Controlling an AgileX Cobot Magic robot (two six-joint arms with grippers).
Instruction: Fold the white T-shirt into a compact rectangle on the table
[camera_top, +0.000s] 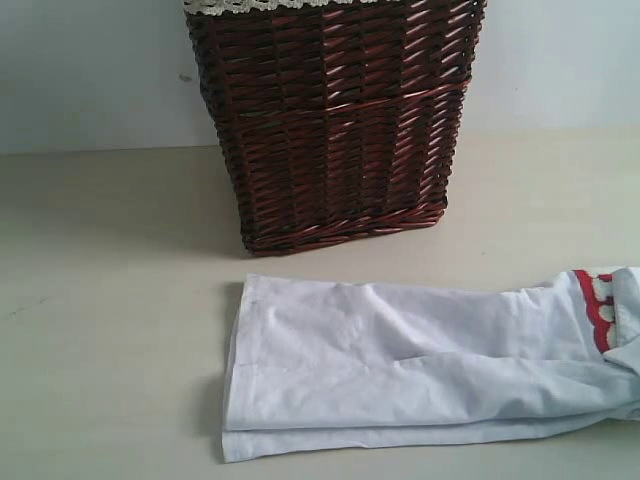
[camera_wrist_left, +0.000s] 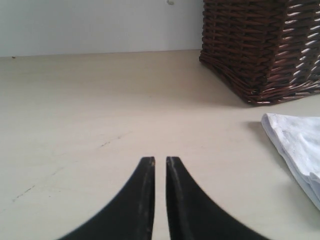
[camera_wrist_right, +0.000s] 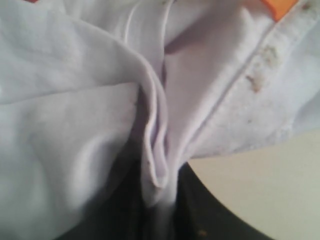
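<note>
While one white T-shirt (camera_top: 400, 370) lies folded into a long strip on the pale surface (camera_top: 110, 330), just in front of the single dark wicker basket (camera_top: 335, 120) with its lace trim (camera_top: 260, 6), the right fingers (camera_wrist_right: 205, 215) are clenched on a bunched fold of its cloth. Red lettering (camera_top: 592, 305) shows at that end. The left fingers (camera_wrist_left: 145, 185) sit almost together, grasping nothing, over bare surface beside the shirt's other end.

A plain pale bluish-white wall (camera_top: 90, 70) is running across the back under soft even light, & a tall dark brown woven wicker basket (camera_top: 335, 130) w/ white lace trim (camera_top: 270, 6) is standing in front of it, casting a faint shadow on the smooth pale beige table (camera_top: 100, 320).
</note>
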